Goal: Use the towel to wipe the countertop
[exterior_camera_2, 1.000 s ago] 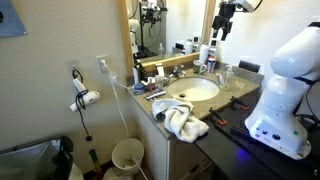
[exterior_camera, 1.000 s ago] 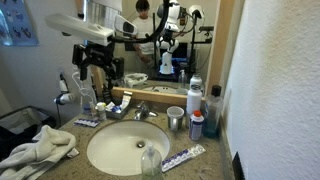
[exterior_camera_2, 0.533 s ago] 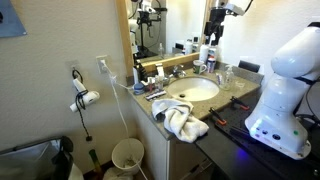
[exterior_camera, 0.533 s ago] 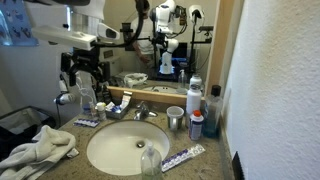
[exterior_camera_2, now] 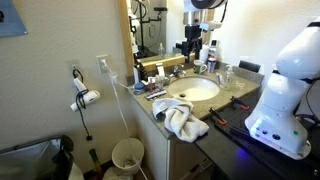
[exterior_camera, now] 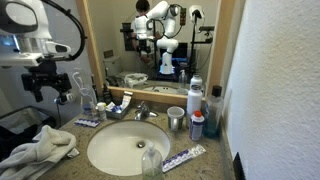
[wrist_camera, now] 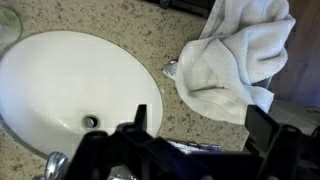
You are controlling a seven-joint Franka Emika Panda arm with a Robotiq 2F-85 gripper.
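Your gripper hung in the air above the countertop. The wrist view showed its jaws spread wide with nothing between them. The white towel lay crumpled on the speckled counter just beside the oval sink, at the counter's end. The fingers were clear of the towel. In an exterior view the towel sat well below the claw.
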